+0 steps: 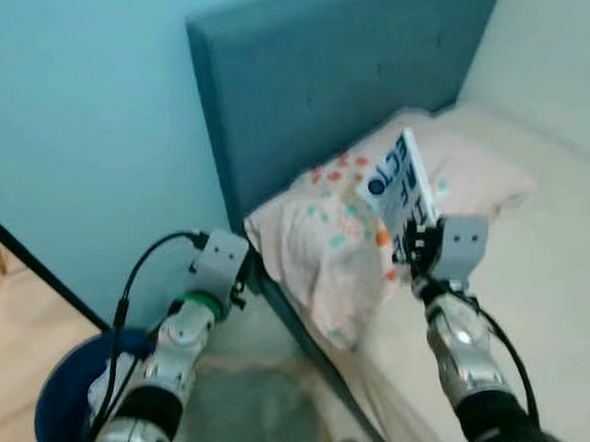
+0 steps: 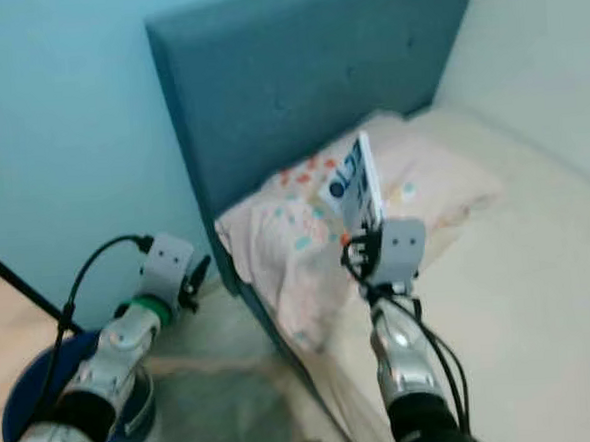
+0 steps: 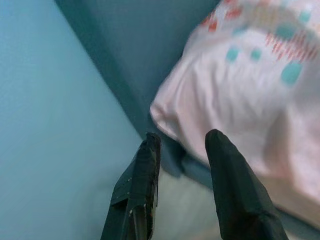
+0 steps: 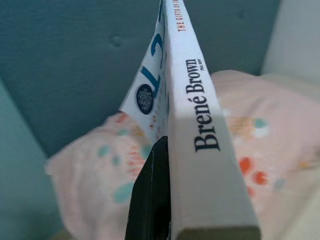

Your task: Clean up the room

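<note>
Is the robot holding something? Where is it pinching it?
Yes. The right gripper holds a book upright by its lower end. The left gripper is open, holding nothing.

Pillow (image 1: 347, 248) and headboard (image 1: 346, 78) block ahead; the mattress (image 1: 550, 296) lies open rightward.

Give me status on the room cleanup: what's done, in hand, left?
Done: the book is picked up, off the bed. In hand: the right tool is shut on it, holding it upright above the dotted pillow. Left: the book has not been put away, and no drop-off spot can be identified. The left tool is open and holds nothing, near the pillow's corner by the headboard.
</note>
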{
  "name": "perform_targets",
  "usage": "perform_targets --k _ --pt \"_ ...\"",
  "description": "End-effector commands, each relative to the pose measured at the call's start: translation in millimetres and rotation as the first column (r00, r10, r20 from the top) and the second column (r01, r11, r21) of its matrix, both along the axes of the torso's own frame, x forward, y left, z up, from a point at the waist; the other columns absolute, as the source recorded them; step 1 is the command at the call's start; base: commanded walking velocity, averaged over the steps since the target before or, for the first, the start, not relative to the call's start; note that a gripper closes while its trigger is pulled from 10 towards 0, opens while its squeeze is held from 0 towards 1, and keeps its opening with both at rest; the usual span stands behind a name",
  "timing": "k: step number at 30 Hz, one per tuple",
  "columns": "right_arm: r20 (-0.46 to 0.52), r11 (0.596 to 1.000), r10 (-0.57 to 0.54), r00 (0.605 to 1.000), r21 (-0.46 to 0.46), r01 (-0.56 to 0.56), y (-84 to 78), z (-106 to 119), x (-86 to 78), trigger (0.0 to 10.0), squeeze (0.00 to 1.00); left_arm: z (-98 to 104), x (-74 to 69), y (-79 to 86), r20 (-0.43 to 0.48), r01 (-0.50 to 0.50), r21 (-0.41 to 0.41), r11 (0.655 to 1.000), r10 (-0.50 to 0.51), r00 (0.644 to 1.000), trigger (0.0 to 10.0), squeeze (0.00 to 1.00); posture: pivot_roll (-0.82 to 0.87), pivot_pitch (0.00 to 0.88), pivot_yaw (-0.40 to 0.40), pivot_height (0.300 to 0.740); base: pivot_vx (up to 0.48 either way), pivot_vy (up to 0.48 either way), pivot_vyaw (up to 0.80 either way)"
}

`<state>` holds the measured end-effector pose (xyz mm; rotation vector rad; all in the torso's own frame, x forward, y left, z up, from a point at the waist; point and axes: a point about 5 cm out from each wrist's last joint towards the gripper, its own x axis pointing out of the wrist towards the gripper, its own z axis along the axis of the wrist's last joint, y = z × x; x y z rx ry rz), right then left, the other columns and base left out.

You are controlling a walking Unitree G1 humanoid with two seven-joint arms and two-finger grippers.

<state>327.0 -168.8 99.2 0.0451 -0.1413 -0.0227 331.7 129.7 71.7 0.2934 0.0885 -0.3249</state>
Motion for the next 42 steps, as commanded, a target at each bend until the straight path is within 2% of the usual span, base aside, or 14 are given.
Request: perform_targets --k 1,9,21,42 --pt "0.009 1.000 0.011 1.000 -0.014 -0.011 1.5 0 -1.0 10.0 0.00 -7 -5.7 -4.0 -0.024 0.026 -0.005 1.000 -0.026 0.999 10.0 0.00 -0.08 0.052 0.078 0.740 0.000 0.000 0.00" --pt "0.004 1.000 0.004 1.000 -0.012 -0.004 -0.4 -1 -1.7 10.0 0.00 -1 -6.9 -15.0 -0.006 0.061 -0.053 0.997 -0.062 0.998 10.0 0.00 -0.08 0.055 0.077 0.740 0.000 0.000 0.00" --pt "0.005 1.000 -0.002 1.000 -0.013 0.002 -0.8 -1 -2.2 10.0 0.00 1 -6.3 -18.6 -0.039 0.051 -0.119 0.992 -0.056 0.998 10.0 0.00 -0.08 0.061 0.078 0.740 0.000 0.000 -0.80" --pt "-0.003 1.000 0.007 1.000 0.007 -0.007 3.1 -1 -1.2 10.0 0.00 1 -5.4 -12.9 -0.058 0.019 -0.098 0.995 -0.025 0.998 10.0 0.00 -0.08 0.065 0.084 0.740 0.000 0.000 -0.80"
